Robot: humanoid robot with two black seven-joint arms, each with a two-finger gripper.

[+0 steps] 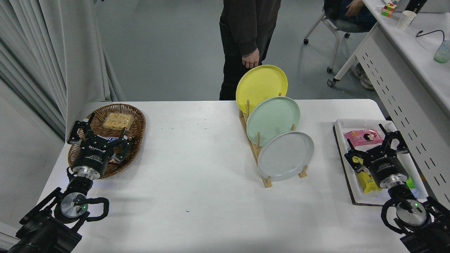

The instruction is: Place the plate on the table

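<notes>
The pale grey plate [285, 155] stands on edge in the nearest slot of a wooden rack [262, 168] on the white table [197, 165]. Behind it in the rack stand a mint green plate [273, 119] and a yellow plate [261, 88]. My right gripper [373, 138] is open and empty over a white tray at the right, well to the right of the grey plate. My left gripper [99, 130] is open and empty, parked over a wicker basket at the lower left.
The wicker basket [137, 121] holds a snack pack [118, 120]. The white tray [342, 123] holds a pink packet [362, 137] and a yellow packet [368, 179]. A person [246, 42] stands at the far edge behind the rack. A white desk [404, 80] stands at the right.
</notes>
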